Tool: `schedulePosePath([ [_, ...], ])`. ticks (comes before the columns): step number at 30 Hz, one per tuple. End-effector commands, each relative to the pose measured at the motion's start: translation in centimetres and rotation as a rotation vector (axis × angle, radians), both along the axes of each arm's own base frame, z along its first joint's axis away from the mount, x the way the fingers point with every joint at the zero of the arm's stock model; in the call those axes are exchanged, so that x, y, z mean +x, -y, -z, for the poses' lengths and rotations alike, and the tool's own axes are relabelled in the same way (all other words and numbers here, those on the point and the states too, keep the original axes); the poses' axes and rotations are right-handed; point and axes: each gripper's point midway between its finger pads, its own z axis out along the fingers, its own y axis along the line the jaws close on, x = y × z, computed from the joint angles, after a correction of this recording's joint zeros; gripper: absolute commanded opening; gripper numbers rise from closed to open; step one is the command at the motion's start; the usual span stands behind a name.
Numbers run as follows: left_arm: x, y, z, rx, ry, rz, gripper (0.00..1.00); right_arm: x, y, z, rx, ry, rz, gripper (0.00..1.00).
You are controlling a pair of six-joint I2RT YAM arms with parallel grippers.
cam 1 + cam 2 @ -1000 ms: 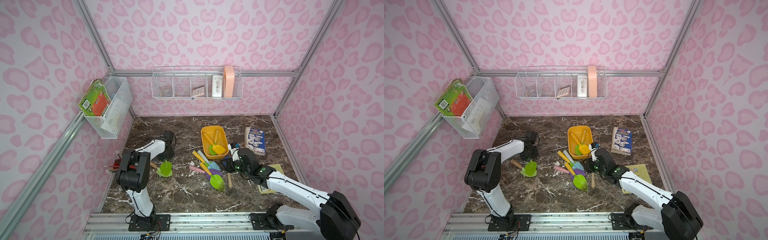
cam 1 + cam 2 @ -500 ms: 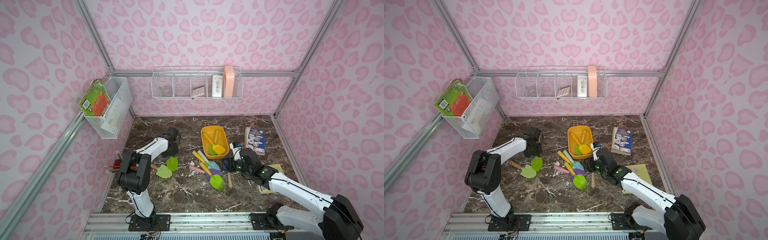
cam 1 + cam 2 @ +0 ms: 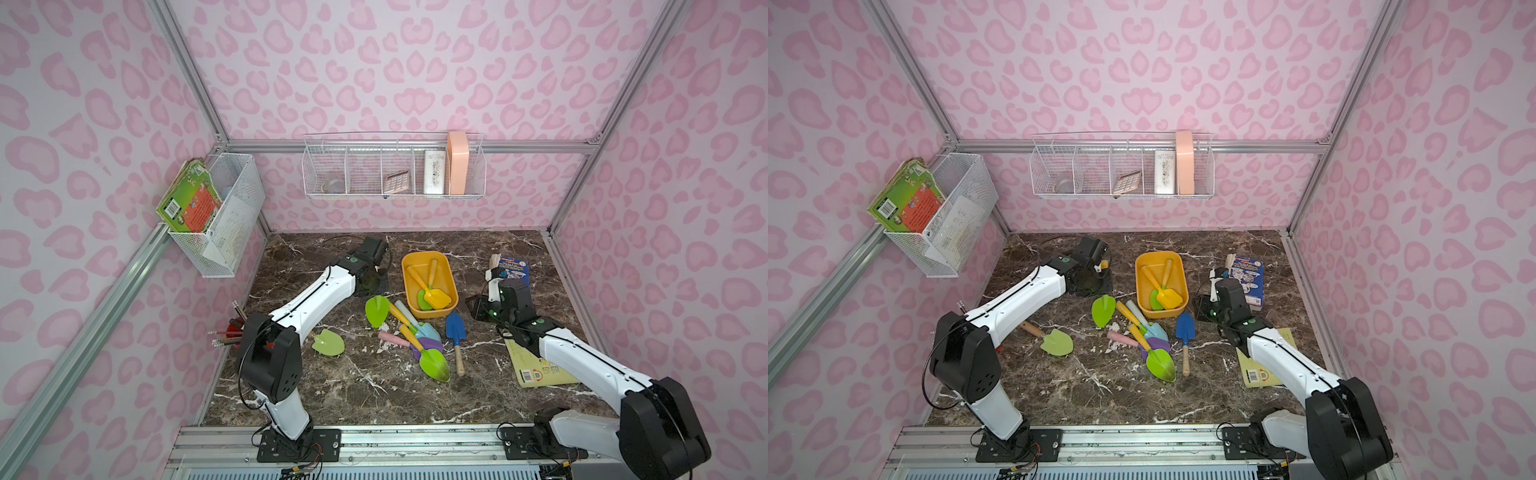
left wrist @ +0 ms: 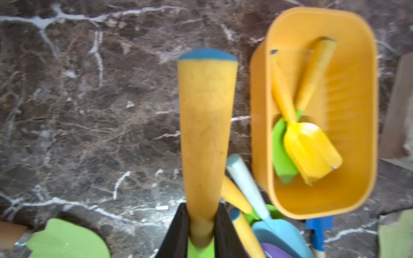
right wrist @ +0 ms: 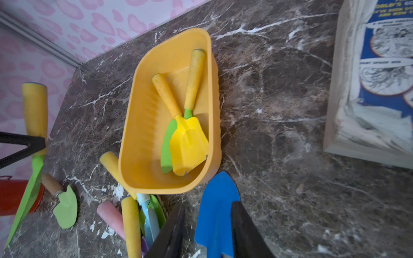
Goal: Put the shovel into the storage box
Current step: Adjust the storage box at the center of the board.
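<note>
Partway: two shovels (image 3: 437, 297) already lie in the storage box (image 3: 424, 253). The left claw (image 4: 201, 214) is clamped on the yellow handle of a green shovel (image 3: 377, 311), held handle-up just beside the box. The right claw (image 5: 207, 205) hangs slightly open and empty over the blue shovel (image 3: 454, 326), and more lie loose on the table (image 3: 374, 395).

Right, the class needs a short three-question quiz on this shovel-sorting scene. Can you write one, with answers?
1. True or false: the storage box is empty.
2. Which one does the left hand hold? A) the blue shovel B) the purple shovel C) the green shovel with a yellow handle
3. How many shovels lie inside the storage box?
Key: 1 false; 2 C; 3 two, a yellow shovel and a green-bladed shovel partly under it.
</note>
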Motion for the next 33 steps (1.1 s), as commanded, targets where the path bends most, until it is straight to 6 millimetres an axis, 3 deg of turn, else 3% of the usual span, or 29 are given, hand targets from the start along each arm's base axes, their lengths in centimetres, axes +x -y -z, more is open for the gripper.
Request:
schedulePosePath([
  [1, 0.3, 2.4, -0.8, -0.051, -0.010, 0.012, 0.05, 0.8, -0.5, 0.4, 0.016, -0.001, -0.005, 0.38],
  [6, 1.9, 6.2, -1.4, -0.093, 0.005, 0.042, 0.05, 2.9, -0.1, 2.2, -0.010, -0.019, 0.034, 0.37],
  [12, 3.8, 9.3, -1.3, -0.106, 0.029, 0.078, 0.05, 5.2, -0.5, 3.2, -0.024, -0.019, 0.041, 0.36],
  [18, 5.4, 11.4, -0.1, -0.081, 0.052, 0.111, 0.05, 5.8, -1.8, 4.6, -0.004, -0.054, 0.006, 0.35],
  [25, 6.8, 11.7, 2.4, 0.008, 0.065, 0.116, 0.05, 4.7, -3.5, 4.3, 0.005, -0.053, -0.038, 0.35],
  [33, 8.6, 11.4, 4.1, 0.096, 0.096, 0.110, 0.06, 3.3, -2.8, 4.2, 0.012, -0.056, -0.025, 0.35],
])
